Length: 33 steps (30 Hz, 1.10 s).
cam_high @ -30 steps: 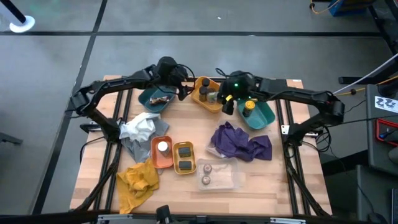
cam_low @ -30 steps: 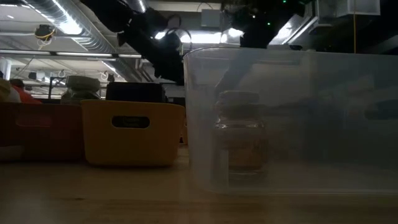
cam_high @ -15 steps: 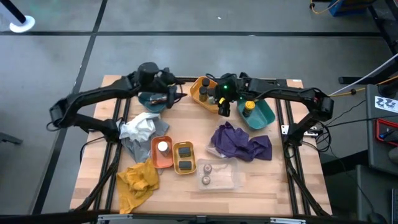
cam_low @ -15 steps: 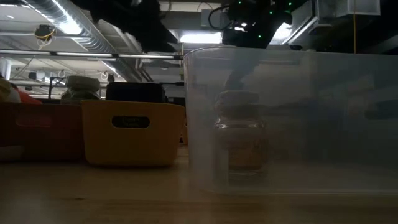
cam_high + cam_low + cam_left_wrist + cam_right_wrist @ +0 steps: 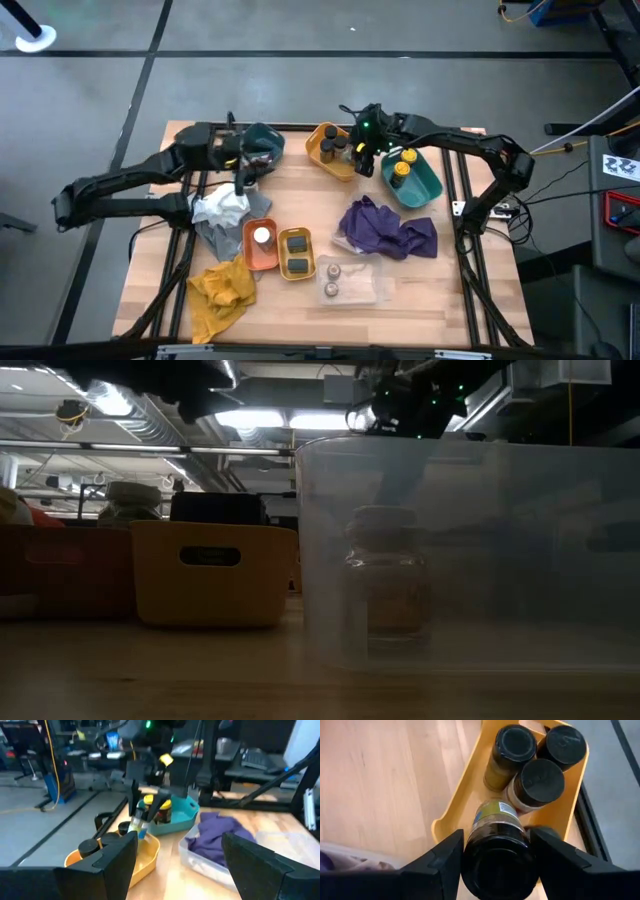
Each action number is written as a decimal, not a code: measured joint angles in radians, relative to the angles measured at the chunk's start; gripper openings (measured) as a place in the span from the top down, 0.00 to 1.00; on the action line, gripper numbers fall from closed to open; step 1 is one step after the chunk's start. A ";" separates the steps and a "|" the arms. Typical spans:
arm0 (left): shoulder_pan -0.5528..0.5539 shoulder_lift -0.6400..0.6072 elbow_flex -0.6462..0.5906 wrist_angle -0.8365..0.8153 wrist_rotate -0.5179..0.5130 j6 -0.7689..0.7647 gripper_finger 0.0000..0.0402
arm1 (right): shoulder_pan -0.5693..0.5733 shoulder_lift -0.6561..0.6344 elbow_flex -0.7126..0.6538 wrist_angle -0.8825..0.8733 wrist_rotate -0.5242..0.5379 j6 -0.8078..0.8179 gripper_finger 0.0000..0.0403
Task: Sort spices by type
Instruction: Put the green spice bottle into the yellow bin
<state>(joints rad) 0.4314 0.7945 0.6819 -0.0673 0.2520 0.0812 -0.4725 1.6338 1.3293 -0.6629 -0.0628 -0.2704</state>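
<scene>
My right gripper [image 5: 366, 152] is shut on a black-lidded spice jar [image 5: 496, 851] over the end of the yellow tray [image 5: 326, 160] at the far middle. Four black-lidded jars [image 5: 535, 780] stand in that tray. A yellow-lidded jar [image 5: 400, 170] stands in the right teal tray [image 5: 425, 188]. My left gripper [image 5: 243, 172] stands open and empty beside the left teal tray [image 5: 265, 142]; its wrist view looks across at the held jar [image 5: 140, 824]. My right gripper pinches the jar between its two fingers [image 5: 445, 865], one on each side of the black lid [image 5: 497, 870]. The fingers slant down from the table's right. The jar is tilted, lid toward the wrist and base [image 5: 494, 810] toward the yellow tray; whether it touches the tray I cannot tell.
An orange tray [image 5: 250, 255] with a white-lidded jar, a small yellow tray [image 5: 296, 240] with dark tins and a clear container [image 5: 375, 290] with two jars stand near the front. A purple cloth [image 5: 390, 228], a yellow cloth [image 5: 222, 290] and a grey-white cloth [image 5: 225, 208] lie around them.
My left gripper has drawn back from over the left teal tray toward the table's left edge, tipping up toward level and staying open. My right gripper has sunk a little over the yellow tray, still shut on the jar.
</scene>
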 joint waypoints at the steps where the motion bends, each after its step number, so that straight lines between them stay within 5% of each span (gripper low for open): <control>1: -0.003 -0.028 -0.022 0.011 0.000 -0.006 0.32 | -0.002 0.008 0.000 0.001 -0.002 0.001 0.49; 19: -0.043 -0.391 -0.381 0.253 -0.002 -0.100 0.32 | 0.001 0.159 0.000 0.053 -0.033 0.000 0.48; 33: -0.053 -0.568 -0.529 0.276 -0.002 -0.104 0.32 | 0.002 0.165 -0.001 0.090 -0.024 0.004 0.32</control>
<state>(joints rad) 0.3782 0.2267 0.1526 0.2082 0.2499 -0.0226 -0.4709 1.7992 1.3285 -0.5732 -0.0871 -0.2668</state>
